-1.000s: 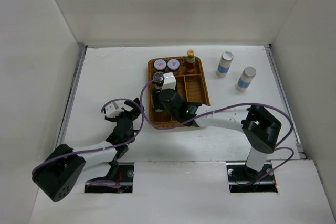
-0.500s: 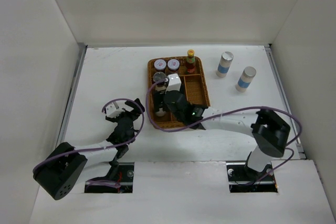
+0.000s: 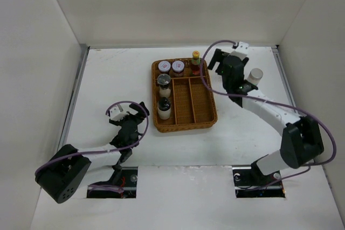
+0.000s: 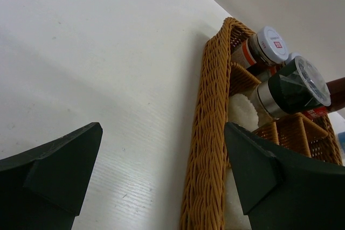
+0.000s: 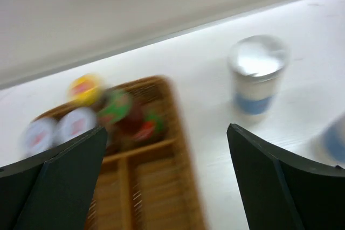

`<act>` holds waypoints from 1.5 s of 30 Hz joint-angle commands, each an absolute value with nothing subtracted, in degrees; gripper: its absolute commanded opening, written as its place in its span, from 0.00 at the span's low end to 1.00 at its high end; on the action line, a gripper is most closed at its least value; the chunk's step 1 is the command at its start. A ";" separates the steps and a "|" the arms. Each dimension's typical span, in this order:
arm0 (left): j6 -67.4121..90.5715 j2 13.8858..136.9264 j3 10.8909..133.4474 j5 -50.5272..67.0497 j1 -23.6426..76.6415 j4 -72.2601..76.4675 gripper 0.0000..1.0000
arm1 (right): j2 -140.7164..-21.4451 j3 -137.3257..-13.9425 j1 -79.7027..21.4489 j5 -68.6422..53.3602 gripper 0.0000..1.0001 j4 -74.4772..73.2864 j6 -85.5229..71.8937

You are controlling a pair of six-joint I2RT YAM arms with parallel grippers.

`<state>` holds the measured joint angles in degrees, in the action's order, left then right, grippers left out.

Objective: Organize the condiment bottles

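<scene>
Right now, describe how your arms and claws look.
The left arm and right arm each have white links between black joint housings, trailed by a looping purple cable. A small white camera block sits at each wrist. The left claw and right claw have dark, wedge-shaped fingers.

Carries, on the white flat surface [image 3: 108, 79], a brown wicker divided tray [image 3: 186, 127] near the middle, an upright silver-capped blue-labelled cylindrical shaker [image 5: 257, 74] to its right, and a second shaker [image 3: 255, 76] farther right.

White arms [image 3: 264, 110] with black joints [image 3: 303, 145] (purple cables [image 3: 122, 103]).
</scene>
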<state>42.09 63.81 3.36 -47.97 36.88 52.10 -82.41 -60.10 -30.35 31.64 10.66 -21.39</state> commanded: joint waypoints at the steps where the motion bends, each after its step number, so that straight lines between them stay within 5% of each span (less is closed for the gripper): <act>1: 42.89 63.64 4.22 -47.64 37.13 54.23 1.00 | -86.20 -65.81 -23.09 33.84 1.00 10.03 -17.67; 14: 42.89 66.36 5.01 -47.29 36.60 54.32 1.00 | -104.84 -84.98 -12.00 22.59 1.00 -1.14 -14.68; 24: 43.15 67.32 5.19 -46.14 36.17 54.93 1.00 | -110.74 -88.06 -10.15 23.12 1.00 -2.64 -16.26; 31: 43.33 68.02 5.27 -45.62 35.81 55.11 1.00 | -104.26 -82.64 -10.67 26.71 0.57 3.93 -15.38; 38: 43.51 68.46 5.45 -44.38 35.73 55.28 1.00 | -86.06 -67.69 -20.59 31.29 0.54 10.64 -12.74; 45: 43.51 69.17 5.71 -43.95 35.81 55.55 1.00 | -82.52 -63.72 -30.27 30.59 0.54 11.69 -14.24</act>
<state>42.87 68.62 3.90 -44.38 36.01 52.21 -82.85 -63.57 -28.51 29.52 4.80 -13.63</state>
